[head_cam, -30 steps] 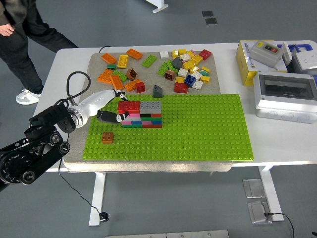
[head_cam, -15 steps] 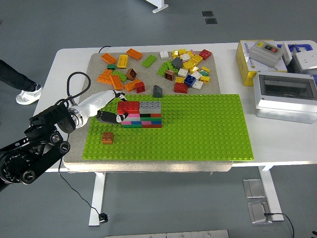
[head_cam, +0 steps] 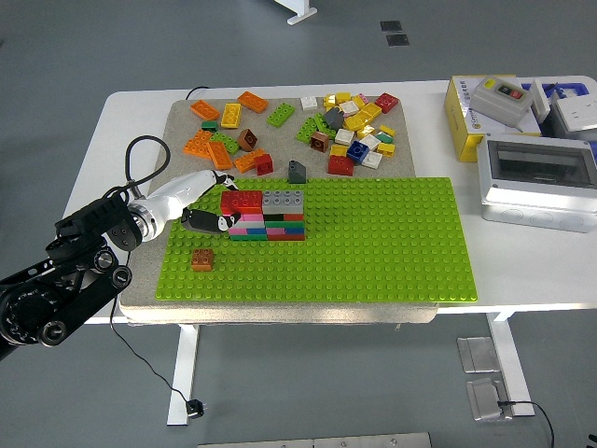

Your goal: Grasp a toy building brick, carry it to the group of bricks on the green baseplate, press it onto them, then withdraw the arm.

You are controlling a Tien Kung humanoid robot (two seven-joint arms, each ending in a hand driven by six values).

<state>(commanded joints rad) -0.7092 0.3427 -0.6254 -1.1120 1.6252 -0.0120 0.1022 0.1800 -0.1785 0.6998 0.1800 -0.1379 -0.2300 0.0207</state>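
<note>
Left robot hand (head_cam: 201,217) against brick stack (head_cam: 264,216), grip unclear; best pressing straight down, studs aligned.

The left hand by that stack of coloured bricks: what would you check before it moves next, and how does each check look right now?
1. Stack of coloured toy bricks sits on the green studded baseplate: ok.
2. Left hand is at the stack's left end: ok.
3. Hand's fingers free of the bricks: cannot tell.
4. Top red brick fully seated: cannot tell.
5. Lone brown brick lies nearer the table's near edge than the hand, apart from it: ok.
6. Right hand out of view, nothing crossing: ok.
</note>
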